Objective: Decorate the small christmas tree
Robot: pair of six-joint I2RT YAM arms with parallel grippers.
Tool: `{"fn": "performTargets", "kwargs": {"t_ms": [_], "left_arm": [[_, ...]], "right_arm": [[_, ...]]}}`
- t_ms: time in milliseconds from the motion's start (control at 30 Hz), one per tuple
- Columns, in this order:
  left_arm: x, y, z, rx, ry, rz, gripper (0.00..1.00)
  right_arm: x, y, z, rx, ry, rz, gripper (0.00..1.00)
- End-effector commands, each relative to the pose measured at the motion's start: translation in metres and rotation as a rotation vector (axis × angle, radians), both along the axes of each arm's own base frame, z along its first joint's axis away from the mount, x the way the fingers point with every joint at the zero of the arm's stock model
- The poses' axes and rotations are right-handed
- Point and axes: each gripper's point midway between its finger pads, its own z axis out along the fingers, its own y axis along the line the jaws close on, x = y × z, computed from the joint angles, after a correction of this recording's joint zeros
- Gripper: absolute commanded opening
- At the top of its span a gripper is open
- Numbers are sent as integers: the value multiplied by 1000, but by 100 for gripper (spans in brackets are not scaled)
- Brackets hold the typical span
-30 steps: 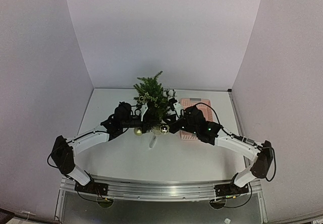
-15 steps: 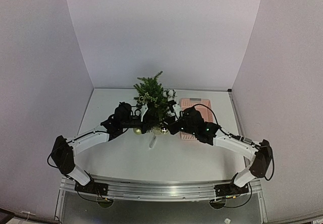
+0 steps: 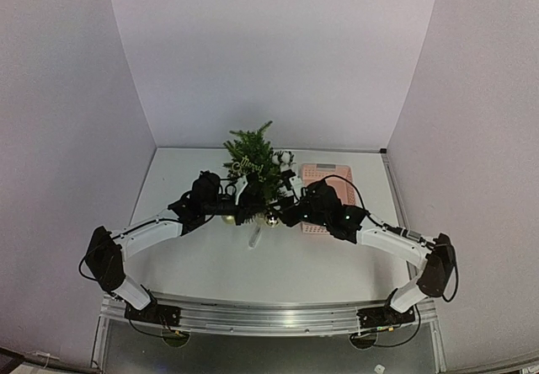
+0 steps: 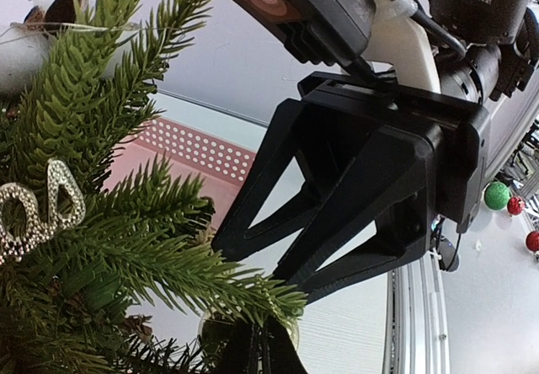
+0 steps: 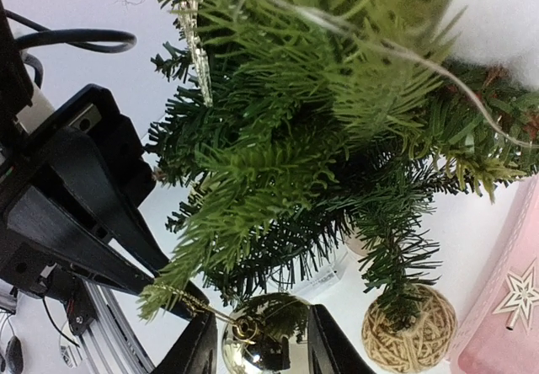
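The small christmas tree stands at the middle back of the table, with a silver "Merry" sign on it. My left gripper is shut on the tip of a light green branch. A shiny gold bauble hangs by its gold string from that branch tip. My right gripper is open, its fingers on either side of the bauble with a thin gap on the left. From above, both grippers meet at the tree's near side.
A pink perforated basket sits right of the tree, a white star in it. A twine ball hangs from a lower branch. A second gold bauble hangs front left. A white tag lies on the table.
My right gripper has opened around the gold bauble, which now hangs from the branch tip. Both arms edged slightly towards the tree. The left gripper keeps its hold.
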Motion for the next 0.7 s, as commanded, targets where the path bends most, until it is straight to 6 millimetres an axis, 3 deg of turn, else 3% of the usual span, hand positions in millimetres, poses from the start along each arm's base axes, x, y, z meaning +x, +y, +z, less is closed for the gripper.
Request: {"fn": "performTargets", "kwargs": {"t_ms": [0,433,667], "left_arm": [[1,3,14,-20,-39,11,8],[-7,5,12,-6,-17,-16,18],[-11,5,16,-16,-44,-40,34]], "right_arm": [[-11,-1,35,73,-46,33,37],[-13,-7,46,71,-77,29,40],[-12,-6,60,83,-108,36,41]]}}
